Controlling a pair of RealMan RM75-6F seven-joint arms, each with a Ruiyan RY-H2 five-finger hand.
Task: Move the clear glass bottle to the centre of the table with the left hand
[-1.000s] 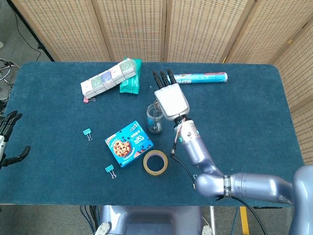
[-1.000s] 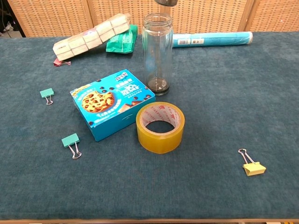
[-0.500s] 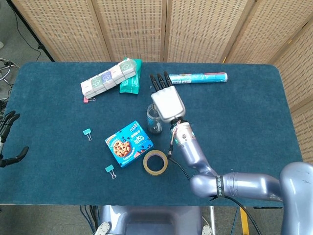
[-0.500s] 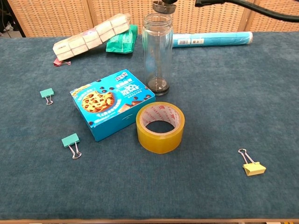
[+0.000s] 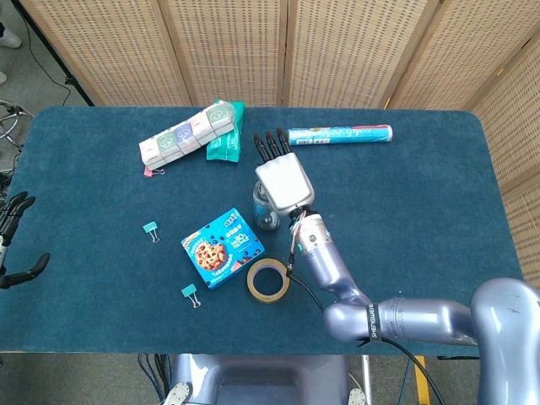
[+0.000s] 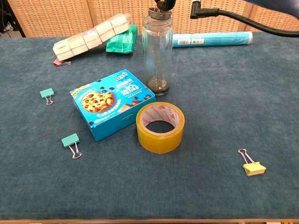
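Observation:
The clear glass bottle (image 5: 266, 207) (image 6: 157, 51) stands upright and uncapped near the middle of the blue table (image 5: 422, 211). My right hand (image 5: 281, 175) hovers flat above it, fingers stretched toward the far edge, partly covering its mouth. In the chest view dark fingers holding a metal strainer or lid show at the rim; whether it touches is unclear. My left hand (image 5: 12, 240) hangs at the table's left edge, far from the bottle, fingers apart and holding nothing.
A cookie box (image 5: 223, 247) and a yellow tape roll (image 5: 268, 280) lie in front of the bottle. Behind it are a white carton (image 5: 187, 135), a green packet (image 5: 226, 142) and a blue tube (image 5: 340, 134). Teal clips (image 5: 151, 229) (image 5: 191, 293) lie left, a yellow clip (image 6: 252, 165) right.
My right hand has come down a little, now further over the bottle's mouth. The left hand stayed still at the table's edge. The bottle has not moved.

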